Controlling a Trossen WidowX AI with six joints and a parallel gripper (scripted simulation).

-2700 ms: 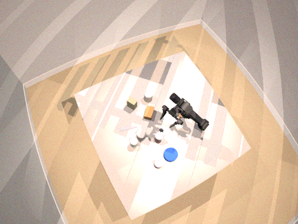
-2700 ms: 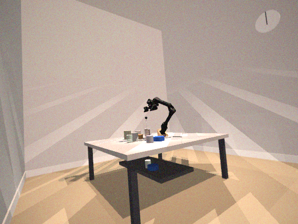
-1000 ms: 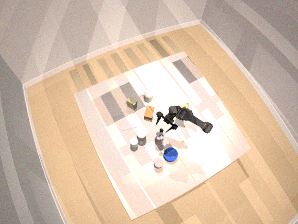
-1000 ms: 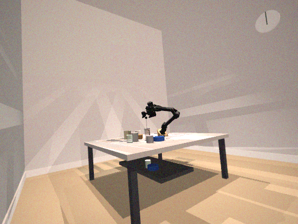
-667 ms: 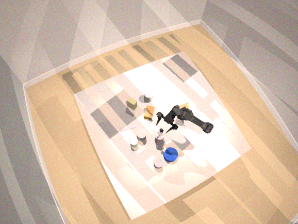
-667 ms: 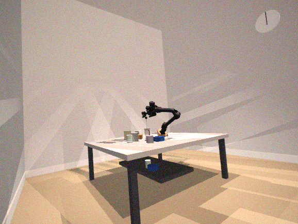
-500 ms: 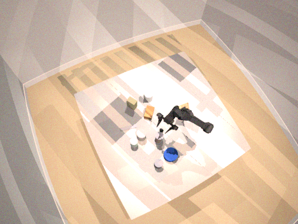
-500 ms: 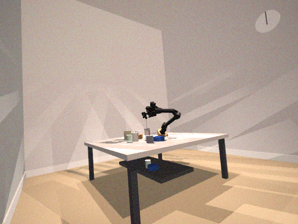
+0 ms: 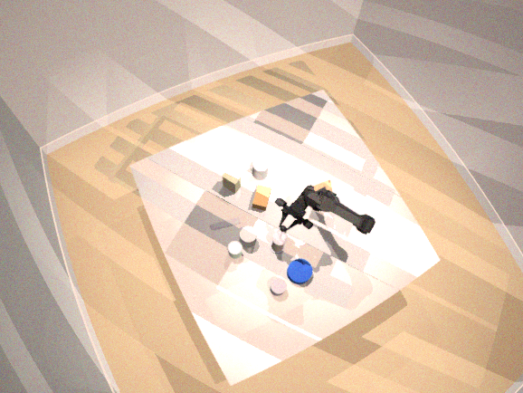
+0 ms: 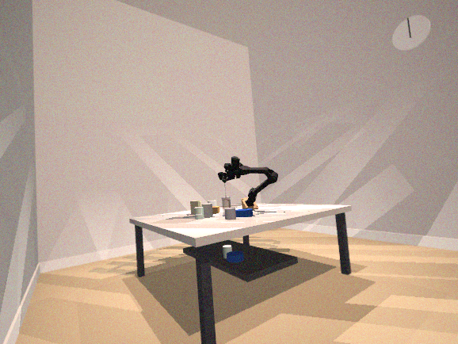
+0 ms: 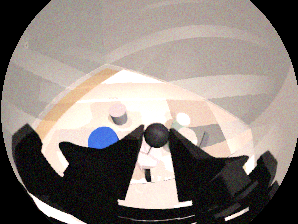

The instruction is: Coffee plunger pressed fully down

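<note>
Tool meets the raised knob of an upright coffee press

The black parallel-jaw tool (image 9: 283,225) (image 10: 224,179) (image 11: 157,129) is drawn in, its fingertips pinching the round black plunger knob (image 11: 156,136) from either side, though the small, grainy view leaves the firmness of that contact uncertain. Below the knob, a thin metal rod (image 10: 225,189) runs down to the pinkish-grey cylindrical coffee press (image 9: 278,244) (image 10: 226,202). The press stands upright on the pale bench (image 9: 362,281) (image 10: 246,227), and a long stretch of rod shows above it, so the plunger is up.

From the tool, the jointed black arm (image 9: 346,213) (image 10: 257,170) bends back and down to its mount on the bench.

Near the press sit a wide grey cylinder (image 9: 247,237) (image 10: 207,210) and, just beside that, a smaller pale-green cylinder with a white top (image 9: 234,249) (image 10: 199,212). On another side of the press are a round blue dish (image 9: 299,272) (image 10: 244,213) (image 11: 103,138) and a short grey cylinder with a pinkish top (image 9: 278,286) (image 10: 230,213) (image 11: 119,114).

Farther out lie an orange block (image 9: 261,198) (image 10: 215,210), an olive block (image 9: 231,183) (image 10: 195,207) and a whitish cylinder (image 9: 260,170) (image 10: 211,203). Under the bench, a dark shelf (image 10: 273,263) carries a white cylinder (image 10: 227,251) and a second blue dish (image 10: 235,257).
</note>
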